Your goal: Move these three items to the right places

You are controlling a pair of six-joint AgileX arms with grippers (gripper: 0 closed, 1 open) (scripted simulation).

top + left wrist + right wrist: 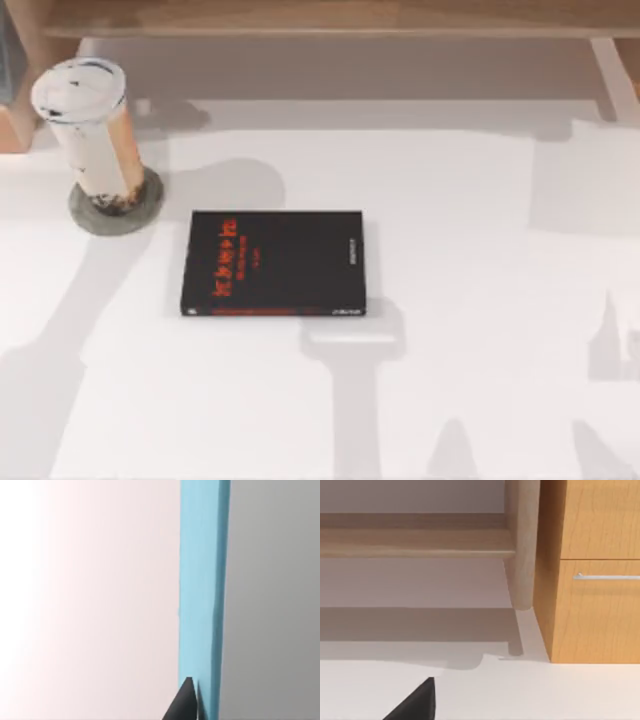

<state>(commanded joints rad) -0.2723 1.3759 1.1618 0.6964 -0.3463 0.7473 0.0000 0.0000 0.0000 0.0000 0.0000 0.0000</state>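
Observation:
The tall tan-orange cup [95, 135] with its white lid stands upright on the round grey coaster [143, 200] at the table's back left. A black book [275, 262] with red lettering lies flat near the middle of the table. In the left wrist view a light-blue book [200, 580] runs as a narrow band across the picture, with a dark tip of my left gripper [185, 702] right against it. A dark part of my right gripper [417, 705] hangs over the white table, facing the wooden furniture.
A wooden shelf [330, 18] runs along the table's back edge. The right wrist view has a round wooden post [522, 545] and an orange-wood cabinet [600, 610] with a metal drawer handle [607, 576]. Arm shadows fall across the white tabletop [480, 300].

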